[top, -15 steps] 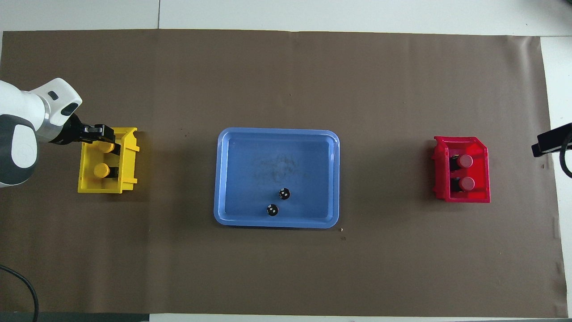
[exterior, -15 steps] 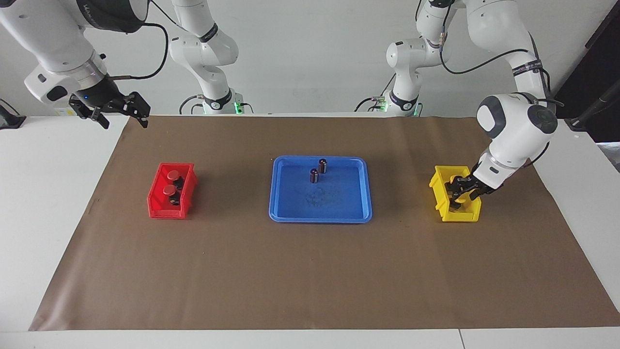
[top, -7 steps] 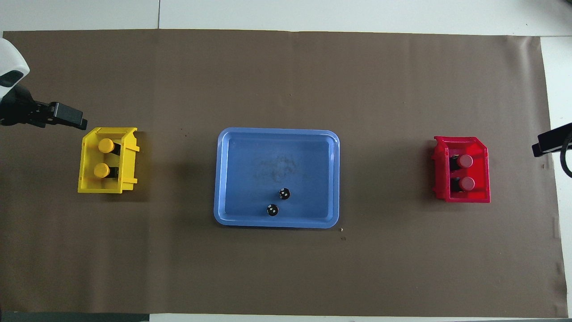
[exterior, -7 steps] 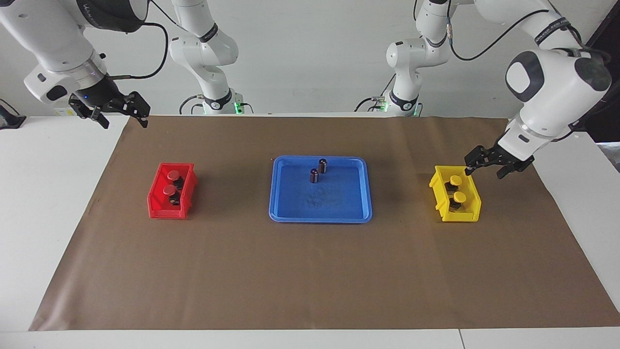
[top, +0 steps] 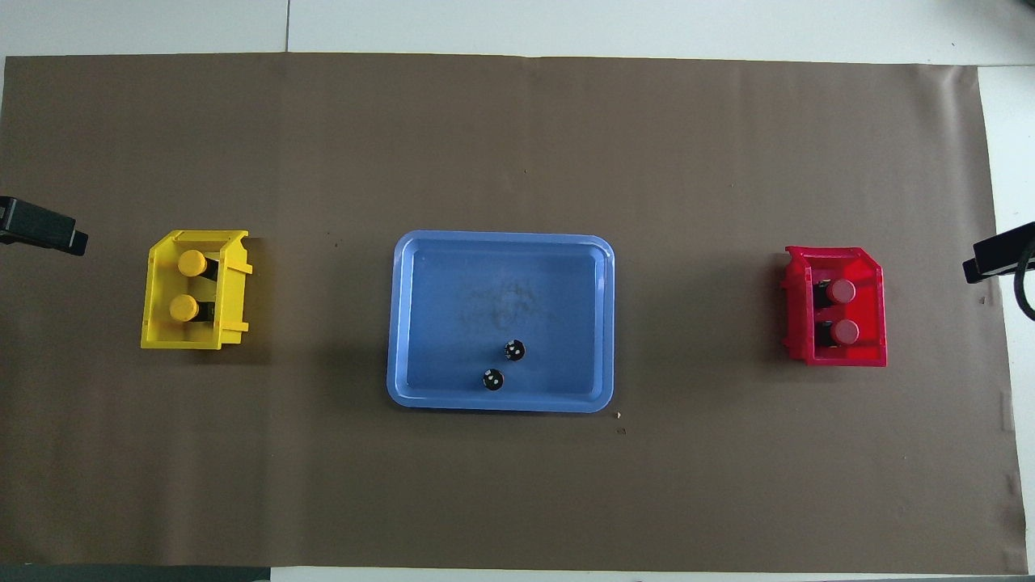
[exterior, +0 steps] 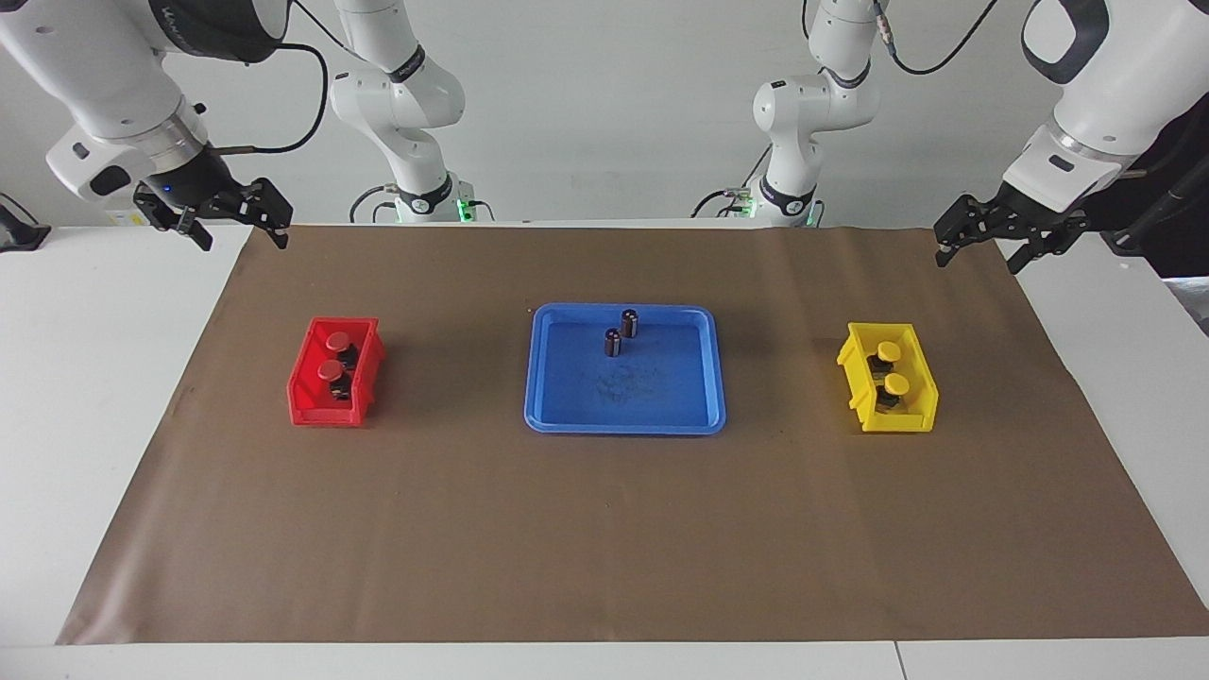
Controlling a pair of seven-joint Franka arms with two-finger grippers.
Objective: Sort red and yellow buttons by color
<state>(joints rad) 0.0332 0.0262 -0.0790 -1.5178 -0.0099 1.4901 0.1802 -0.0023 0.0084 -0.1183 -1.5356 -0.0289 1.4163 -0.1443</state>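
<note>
Two yellow buttons (exterior: 889, 351) (top: 192, 263) lie in the yellow bin (exterior: 922, 382) (top: 158, 323) at the left arm's end of the mat. Two red buttons (exterior: 337, 340) (top: 841, 291) lie in the red bin (exterior: 307, 401) (top: 841, 356) at the right arm's end. My left gripper (exterior: 979, 247) hangs open and empty, raised high above the yellow bin; only a fingertip (top: 40, 230) shows in the overhead view. My right gripper (exterior: 236, 225) hangs open and empty over the red bin's end of the mat, where the right arm waits.
A blue tray (exterior: 567, 416) (top: 400, 323) sits mid-mat between the bins, with two dark brown cylinders (exterior: 628, 323) (top: 514, 350) standing in its robot-side part. Brown paper covers the table.
The left gripper let go of a yellow button in the yellow bin, opened, then rose nearly straight up. The right arm has not moved.
</note>
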